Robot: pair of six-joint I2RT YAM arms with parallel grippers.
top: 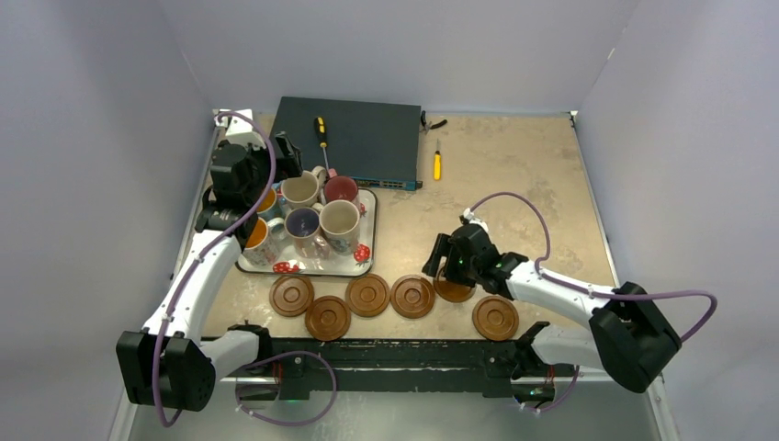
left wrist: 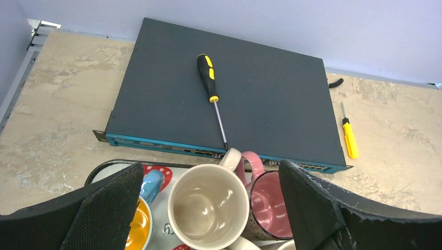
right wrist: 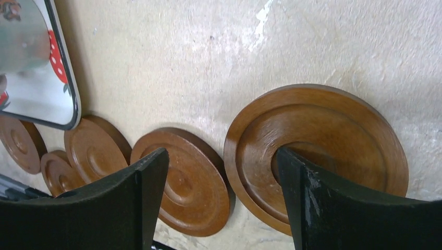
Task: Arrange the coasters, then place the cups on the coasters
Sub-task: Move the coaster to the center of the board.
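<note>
Brown wooden coasters (top: 367, 295), six in all, lie flat on the table (top: 514, 202) in a loose row along its near edge. Four sit close together just in front of the tray (top: 363, 253), the second from the left a little nearer the edge. A fifth lies beside them on the right, partly under the right gripper (right wrist: 219, 156), and the sixth lies further right and nearer the edge. The cups (top: 339, 220), all six, stand packed together on the white strawberry-print tray: two cream, one pink inside, one purple inside and two orange inside. The farther orange one is half hidden by the left gripper (left wrist: 208, 169).

The right gripper hangs low over the fifth coaster, jaws spread and grasping nothing. One finger (right wrist: 333, 208) stands over that coaster's centre and the other over its neighbour; whether either touches the wood I cannot tell. The left gripper hovers over the far left of the tray, released and wide apart, with a cream cup and the pink-lined cup below it.

Behind the tray a flat dark box (top: 367, 138) rests at the back of the table, a black-and-yellow screwdriver (top: 321, 133) lying on its lid. A small yellow screwdriver (top: 436, 165) lies on the table just right of the box.
</note>
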